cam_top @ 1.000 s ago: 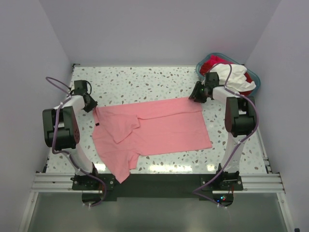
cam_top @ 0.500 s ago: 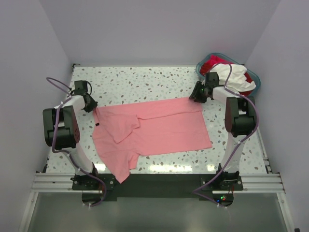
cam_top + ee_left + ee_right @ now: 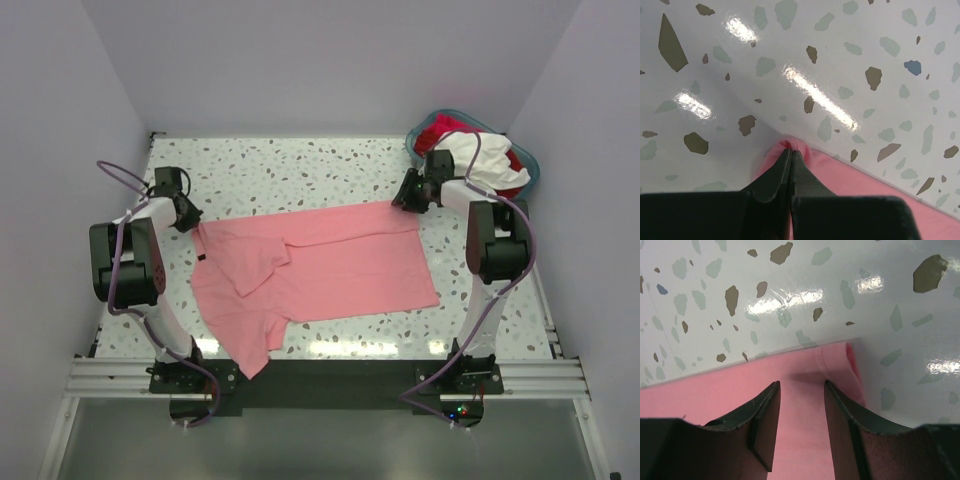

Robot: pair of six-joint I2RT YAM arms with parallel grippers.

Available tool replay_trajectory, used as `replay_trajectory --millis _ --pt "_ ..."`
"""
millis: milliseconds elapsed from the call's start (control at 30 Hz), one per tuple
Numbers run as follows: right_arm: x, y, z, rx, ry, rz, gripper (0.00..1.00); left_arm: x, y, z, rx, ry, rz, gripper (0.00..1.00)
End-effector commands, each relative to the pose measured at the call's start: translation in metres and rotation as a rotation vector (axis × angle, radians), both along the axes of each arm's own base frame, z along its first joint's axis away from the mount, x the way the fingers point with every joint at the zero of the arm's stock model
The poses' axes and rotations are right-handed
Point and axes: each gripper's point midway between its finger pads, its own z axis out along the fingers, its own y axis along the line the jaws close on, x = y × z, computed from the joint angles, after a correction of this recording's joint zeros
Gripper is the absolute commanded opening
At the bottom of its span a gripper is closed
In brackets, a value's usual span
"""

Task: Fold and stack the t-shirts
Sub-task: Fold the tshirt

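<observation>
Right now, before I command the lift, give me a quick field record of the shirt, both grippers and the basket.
shirt: pink t-shirt spread on the speckled table, near-left part rumpled
left gripper: shut, pinching the shirt's far-left corner
right gripper: open, fingers astride the far-right hem corner, not gripping
basket: teal, far right, holds red garment and white garment

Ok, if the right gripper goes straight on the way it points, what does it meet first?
Probably the salmon-pink t-shirt near its hemmed corner: the right gripper hangs open over it, bare table just beyond. Depth unclear.
</observation>
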Motion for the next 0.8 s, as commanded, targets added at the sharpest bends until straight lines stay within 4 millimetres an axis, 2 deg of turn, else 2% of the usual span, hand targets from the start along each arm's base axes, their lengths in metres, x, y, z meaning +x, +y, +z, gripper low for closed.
replay_trajectory --millis 0,200,433,667,733,767 --pt "-0.014 -0.028 -0.014 -0.086 0.051 -0.055 0.45 0.015 0.016 0.014 0.048 -0.047 0.038 0.00" --pt "-0.016 -0.042 -0.015 -0.092 0.059 -0.103 0.45 0.013 0.035 0.018 0.058 -0.060 0.093 0.00" --pt "-0.008 -0.038 -0.021 -0.068 0.063 -0.087 0.45 0.021 0.025 0.001 0.005 -0.057 0.051 0.00" --pt "0.017 -0.037 -0.027 -0.057 0.046 -0.092 0.45 0.057 0.018 -0.002 -0.049 -0.114 0.006 0.00" --pt "0.030 -0.038 -0.023 -0.056 0.022 -0.097 0.45 0.074 0.017 0.007 -0.052 -0.155 -0.008 0.00" --pt "0.033 -0.037 -0.030 -0.056 0.031 -0.097 0.45 0.082 0.018 0.010 -0.049 -0.174 -0.012 0.00"
